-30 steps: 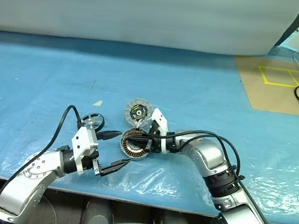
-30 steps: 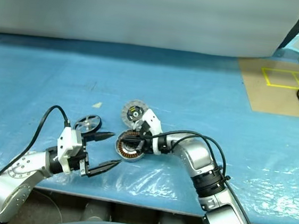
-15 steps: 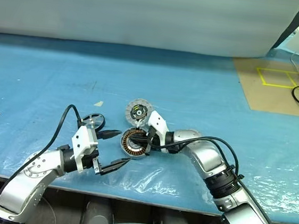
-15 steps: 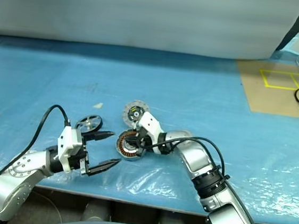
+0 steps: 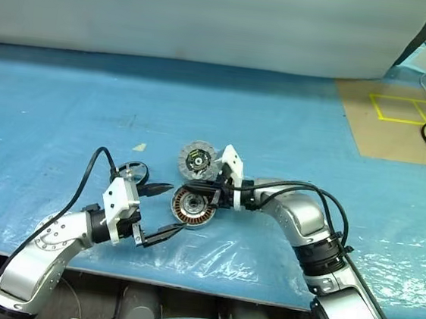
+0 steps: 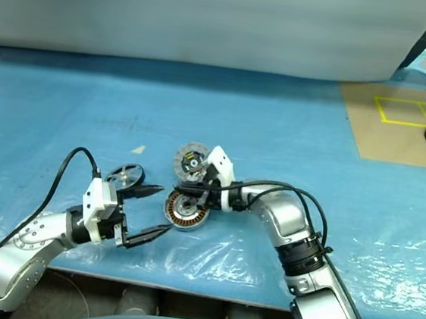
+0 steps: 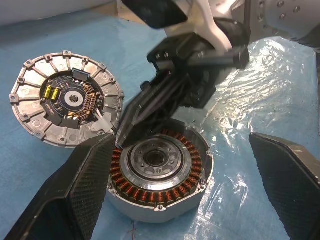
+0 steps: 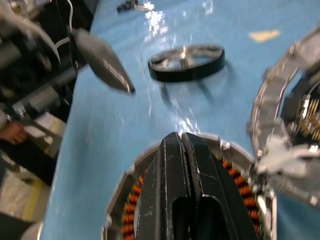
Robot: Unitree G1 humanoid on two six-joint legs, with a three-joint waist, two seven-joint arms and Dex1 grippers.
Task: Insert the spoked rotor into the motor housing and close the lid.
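3 motor parts on a blue plastic-covered table (image 5: 292, 130), plus 2 grippers.

Item 1: motor housing (image 5: 193, 206), a short round cup, open face up, copper-brown windings ringing a silver hub; near the table's front edge, between the 2 grippers.

Item 2: lid (image 5: 198, 160), a disc with white-silver segments around a dark centre that carries small electronic parts; that face is up. It sits just behind the housing, rims close together; whether they touch cannot be told.

Item 3: spoked rotor (image 5: 132, 172), a thin dark-rimmed wheel with see-through spokes, flat on the table to the left of the housing, apart from it and just behind the left arm's black cable (image 5: 89, 173).

Item 4: left gripper (image 5: 160, 213), fingers spread wide, pointing at the housing from the left, holding nothing.

Item 5: right gripper (image 8: 181, 140), fingers pressed together with nothing between them, reaching from the right over the housing's windings, tips above its far rim.

Item 6: brown panel (image 5: 400, 122) with yellow tape, far right.
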